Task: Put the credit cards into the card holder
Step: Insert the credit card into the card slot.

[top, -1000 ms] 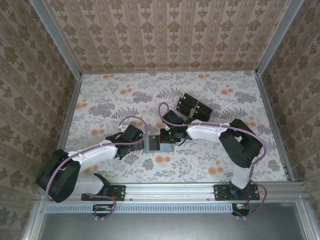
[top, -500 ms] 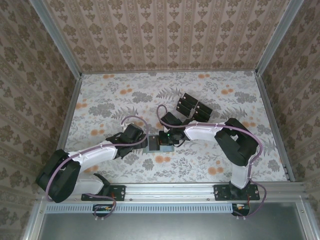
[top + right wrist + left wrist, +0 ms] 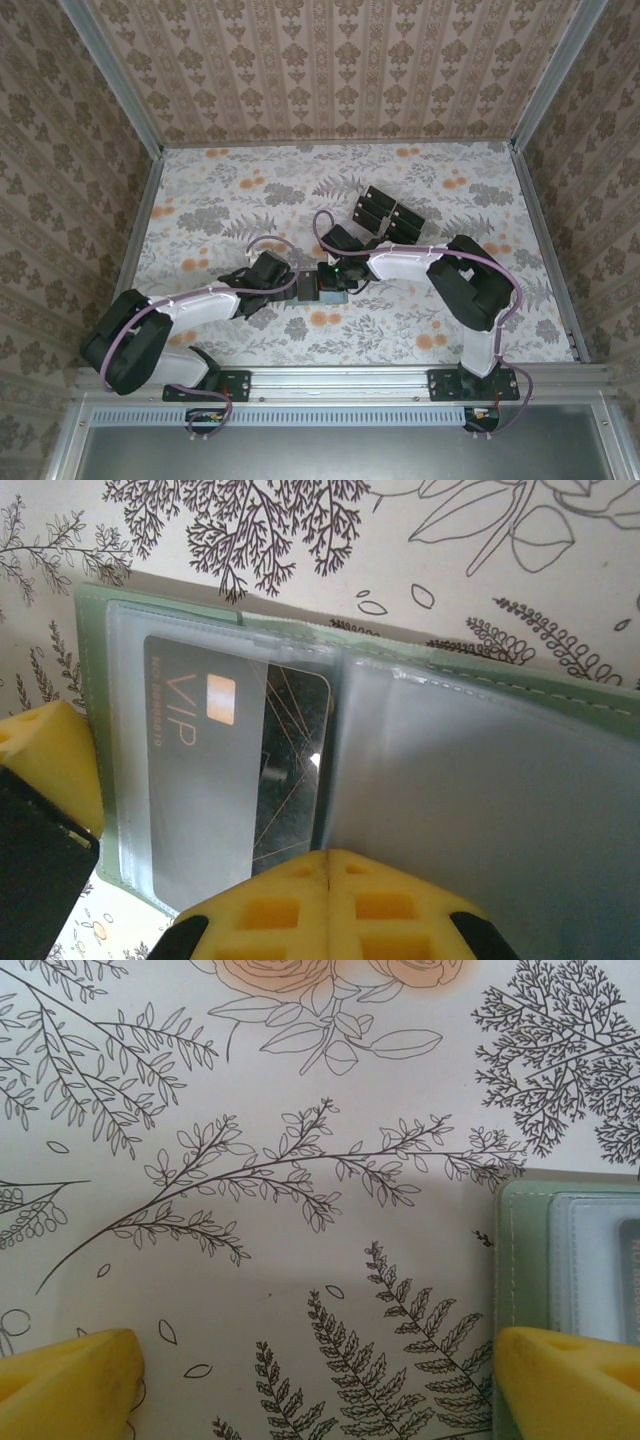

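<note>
1 credit card (image 3: 235, 765) in card holder (image 3: 500, 780)

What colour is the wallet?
The wallet is sage green, clearest in the right wrist view.

The desk (image 3: 220, 200) wears a white cloth printed with grey ferns and orange roses. The walls (image 3: 330, 70) carry beige-brown striped damask wallpaper. The card holder (image 3: 100, 620) is sage green with pale stitching and frosted clear pockets. The card (image 3: 190, 780) in it is grey-black with copper "VIP" lettering and thin gold lines. The cards (image 3: 385, 215) farther right are black. The left gripper (image 3: 320, 1385) and right gripper (image 3: 328, 880) have yellow fingertips. The cables (image 3: 262, 240) are purple.
</note>
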`<act>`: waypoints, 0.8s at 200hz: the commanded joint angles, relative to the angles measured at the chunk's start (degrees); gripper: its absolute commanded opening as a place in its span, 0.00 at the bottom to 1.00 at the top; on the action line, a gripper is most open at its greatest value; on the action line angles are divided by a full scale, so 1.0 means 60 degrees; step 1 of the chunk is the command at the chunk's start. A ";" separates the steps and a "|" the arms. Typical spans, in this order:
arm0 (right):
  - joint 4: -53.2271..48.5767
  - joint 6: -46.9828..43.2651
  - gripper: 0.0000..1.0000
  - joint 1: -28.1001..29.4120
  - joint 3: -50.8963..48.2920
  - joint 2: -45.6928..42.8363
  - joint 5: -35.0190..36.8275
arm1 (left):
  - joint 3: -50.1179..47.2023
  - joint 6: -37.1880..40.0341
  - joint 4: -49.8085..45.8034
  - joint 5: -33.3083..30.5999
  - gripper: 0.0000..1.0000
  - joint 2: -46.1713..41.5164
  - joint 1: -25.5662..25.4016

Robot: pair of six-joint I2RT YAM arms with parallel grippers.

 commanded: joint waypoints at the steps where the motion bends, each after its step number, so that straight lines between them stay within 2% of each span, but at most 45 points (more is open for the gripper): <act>1: 0.0198 0.0148 0.00 0.0034 0.0237 0.0243 -0.0342 | -0.0300 -0.0342 0.0039 0.0113 1.00 0.0230 -0.0068; 101: 0.0684 0.0449 0.00 0.0048 0.0410 0.0533 -0.0824 | -0.0398 -0.0425 0.0081 0.0075 1.00 0.0178 -0.0154; 160: 0.0562 0.0383 0.00 0.0022 0.0252 0.0471 -0.0598 | 0.0272 -0.0177 -0.1752 -0.0953 1.00 -0.1037 0.0092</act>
